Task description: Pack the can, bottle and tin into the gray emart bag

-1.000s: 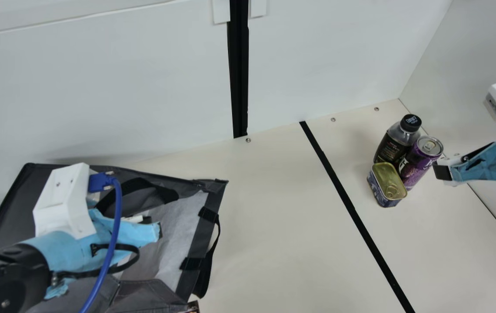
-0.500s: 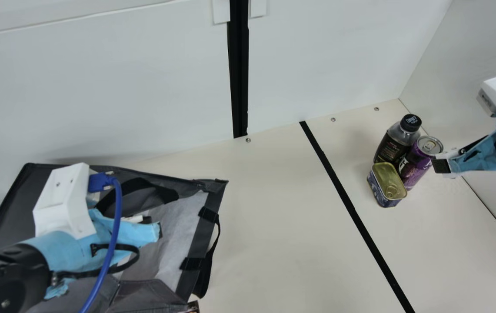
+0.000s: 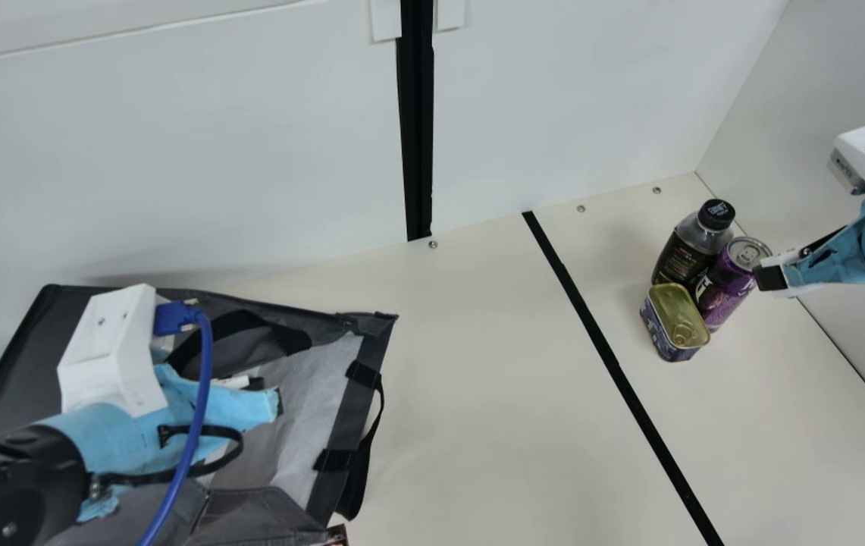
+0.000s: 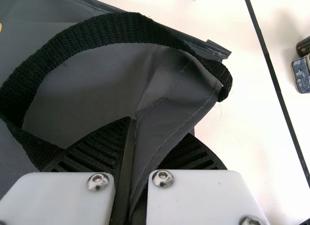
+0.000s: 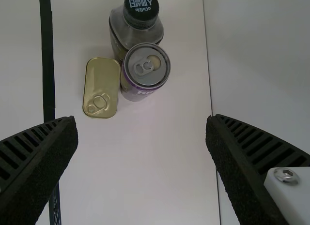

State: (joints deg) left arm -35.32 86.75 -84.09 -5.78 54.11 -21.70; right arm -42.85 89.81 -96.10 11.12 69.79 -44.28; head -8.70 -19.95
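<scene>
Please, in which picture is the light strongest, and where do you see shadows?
Left wrist view: the table looks nearly washed out. Main view: a soft shadow left of the bottle, another on the wall behind the bag.

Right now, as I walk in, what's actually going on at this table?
The robot's left gripper is clamped on the fabric of the gray emart bag. Its right gripper, open and holding nothing, hangs near a purple can. That can, a black-capped bottle and a gold-topped tin stand close together on the table, not yet packed.
</scene>
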